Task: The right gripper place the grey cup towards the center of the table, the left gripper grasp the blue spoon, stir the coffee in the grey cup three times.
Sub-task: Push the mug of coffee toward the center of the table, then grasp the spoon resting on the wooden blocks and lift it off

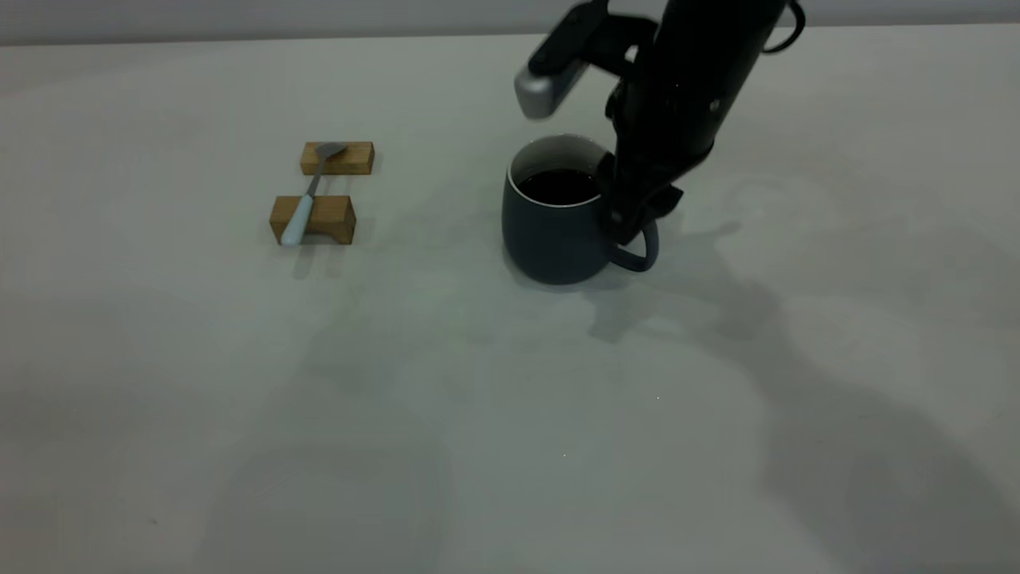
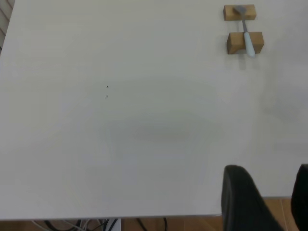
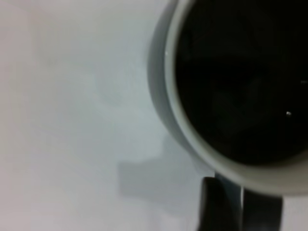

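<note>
The grey cup (image 1: 550, 235) stands on the table (image 1: 478, 414), a little right of the middle, with dark coffee (image 1: 560, 186) inside. My right gripper (image 1: 629, 219) reaches down from above at the cup's right side and is opening at its loop handle. In the right wrist view the two dark fingers (image 3: 214, 207) are open at the slate handle just under the cup's white rim (image 3: 173, 106), and the coffee (image 3: 236, 86) fills that view. The blue spoon (image 1: 307, 199) lies across two wooden blocks at the left. My left gripper (image 2: 272, 197) hangs open over the table's edge, far from the spoon (image 2: 246, 33).
Two small wooden blocks (image 1: 337, 158) (image 1: 312, 219) carry the spoon, with its bowl on the far block and its handle on the near one. The right arm's shadow falls on the tabletop in front of the cup. A wooden floor and cables show past the table edge (image 2: 144, 217).
</note>
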{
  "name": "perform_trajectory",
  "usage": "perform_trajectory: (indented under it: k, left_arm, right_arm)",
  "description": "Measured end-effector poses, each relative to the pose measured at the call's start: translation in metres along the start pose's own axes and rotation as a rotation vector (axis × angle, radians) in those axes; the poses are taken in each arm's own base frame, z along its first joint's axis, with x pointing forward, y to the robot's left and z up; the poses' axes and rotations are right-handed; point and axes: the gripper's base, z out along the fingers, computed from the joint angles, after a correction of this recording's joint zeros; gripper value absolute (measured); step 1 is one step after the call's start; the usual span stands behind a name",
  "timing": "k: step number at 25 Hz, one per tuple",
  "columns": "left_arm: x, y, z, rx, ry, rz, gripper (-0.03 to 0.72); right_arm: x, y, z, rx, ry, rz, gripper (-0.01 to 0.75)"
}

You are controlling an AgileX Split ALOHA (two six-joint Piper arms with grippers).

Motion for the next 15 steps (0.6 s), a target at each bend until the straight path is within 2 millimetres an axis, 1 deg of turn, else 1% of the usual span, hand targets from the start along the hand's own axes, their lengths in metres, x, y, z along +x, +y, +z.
perform_trajectory:
  k: [1,3,4,5,8,10,14,15]
  left_arm:
    - [0.0,0.0,0.0,0.0,0.0,0.0,0.329]
    - [0.0,0.0,0.0,0.0,0.0,0.0,0.329]
    - [0.0,0.0,0.0,0.0,0.0,0.0,0.329]
    - [0.0,0.0,0.0,0.0,0.0,0.0,0.329]
    - [0.0,0.0,0.0,0.0,0.0,0.0,0.329]
    - [0.0,0.0,0.0,0.0,0.0,0.0,0.329]
    - [0.0,0.0,0.0,0.0,0.0,0.0,0.329]
    - [0.0,0.0,0.0,0.0,0.0,0.0,0.329]
  right_arm:
    - [-0.002,0.001,-0.009,-0.013,0.003,0.008,0.579]
    - [-0.009,0.001,-0.039,-0.027,-0.001,0.027,0.67]
    - [-0.011,0.001,-0.053,-0.037,0.006,0.041,0.7]
    - [-0.014,0.002,-0.073,-0.038,0.004,0.057,0.713]
    - [-0.018,0.003,-0.134,-0.003,0.008,0.094,0.719]
    - [-0.017,0.008,-0.18,0.034,0.001,0.126,0.71]
    - [-0.003,0.026,-0.261,0.064,-0.003,0.225,0.667]
    - [0.003,0.032,-0.276,0.06,0.014,0.25,0.654]
